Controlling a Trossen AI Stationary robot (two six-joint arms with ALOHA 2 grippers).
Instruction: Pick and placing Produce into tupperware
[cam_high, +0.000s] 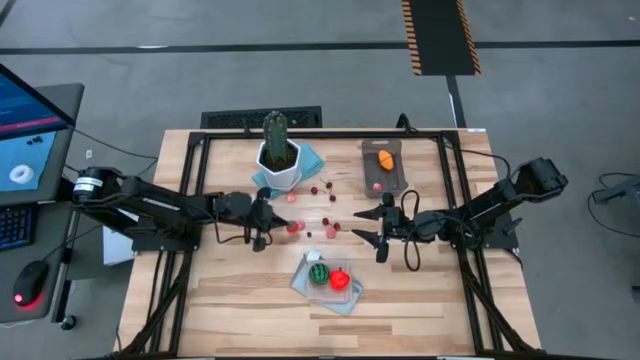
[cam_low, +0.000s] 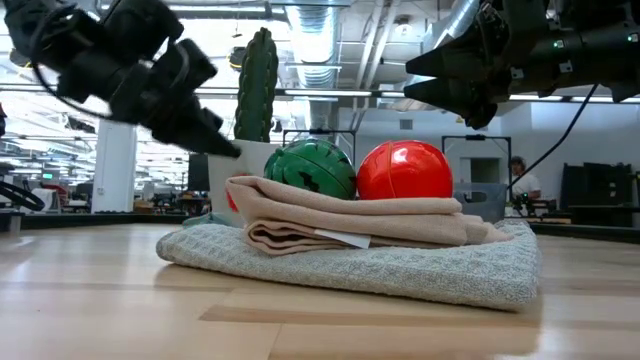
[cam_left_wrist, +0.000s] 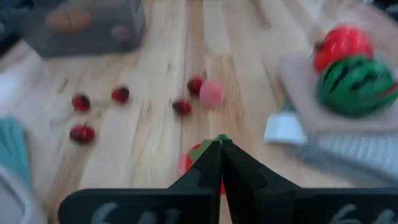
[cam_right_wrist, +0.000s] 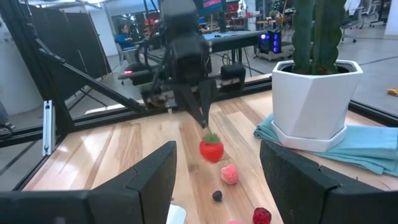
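Pinching a strawberry (cam_right_wrist: 211, 149) beside the cactus pot (cam_right_wrist: 316, 99), the left claw (cam_right_wrist: 204, 122); right claw (cam_high: 381, 228) apart.

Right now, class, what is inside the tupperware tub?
The tupperware tub holds an orange produce piece and a small pink piece. Whether anything lies beneath them cannot be seen.

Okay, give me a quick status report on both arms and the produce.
Left gripper shut on small red strawberry with green top, lifted off the wood. Right gripper open, waiting mid-table. Translucent grey tub holds an orange piece. Path looks clear.
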